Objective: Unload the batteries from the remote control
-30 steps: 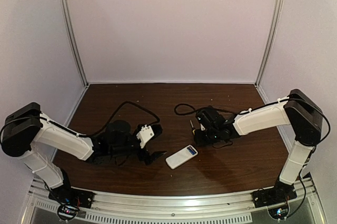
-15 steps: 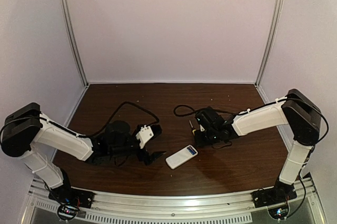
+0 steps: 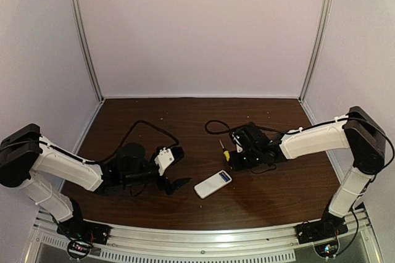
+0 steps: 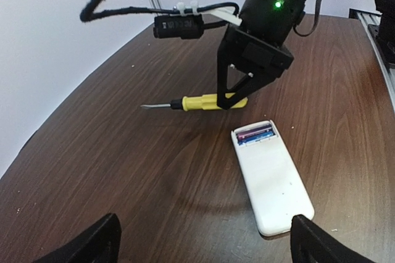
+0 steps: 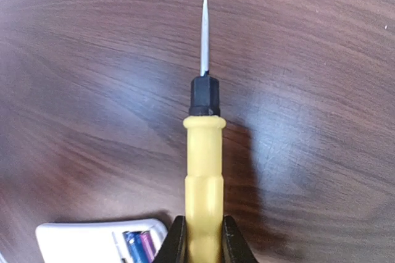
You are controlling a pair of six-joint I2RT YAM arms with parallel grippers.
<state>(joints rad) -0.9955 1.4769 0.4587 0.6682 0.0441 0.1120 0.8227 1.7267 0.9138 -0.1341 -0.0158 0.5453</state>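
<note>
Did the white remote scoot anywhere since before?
No. The remote control lies in the same spot, at the same tilt, just as far from the metal rail along the table's near edge.

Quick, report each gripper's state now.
Left gripper: open, holding nothing.
Right gripper: closed on the yellow-handled screwdriver.

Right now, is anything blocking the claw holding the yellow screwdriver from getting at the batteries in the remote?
Nothing visible does. The right gripper, shut on the handle of the screwdriver, sits near the open end of the remote control, where the batteries lie uncovered, with only bare table between them.
</note>
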